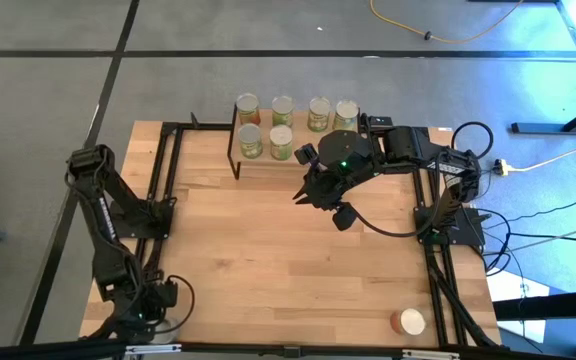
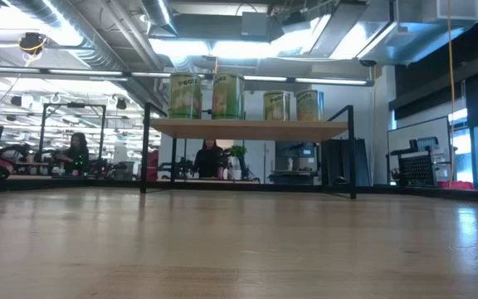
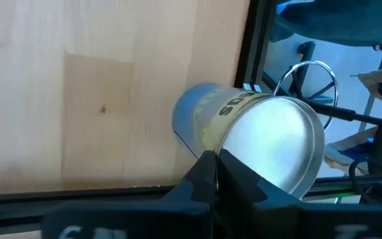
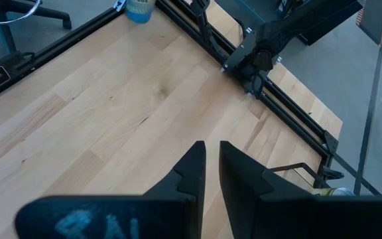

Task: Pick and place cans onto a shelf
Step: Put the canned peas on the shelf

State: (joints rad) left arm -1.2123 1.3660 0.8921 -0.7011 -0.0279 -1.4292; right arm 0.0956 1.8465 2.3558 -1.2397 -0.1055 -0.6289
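Observation:
The shelf (image 1: 268, 160) stands at the table's far edge, with several green-labelled cans (image 1: 281, 140) upright on its top board (image 2: 247, 127). My right gripper (image 1: 306, 192) hovers just in front of the shelf, empty, with its fingers a narrow gap apart (image 4: 211, 162). My left gripper (image 1: 153, 305) is shut at the near left corner, right over a blue can (image 3: 244, 133) that stands beside the table's edge rail. That can also shows in the right wrist view (image 4: 138, 9). An orange-red can (image 1: 408, 322) stands near the near right corner. My left gripper's shut fingertips (image 3: 204, 169) show in front of the blue can's silvery top (image 3: 277, 149), pointing down. I cannot tell whether they touch it.
Black rails (image 1: 168, 170) run along the table's left and right sides, with the arm bases mounted on them. The bare wooden tabletop (image 1: 268, 260) lies between the arms. People sit in the room beyond the table (image 2: 210, 158).

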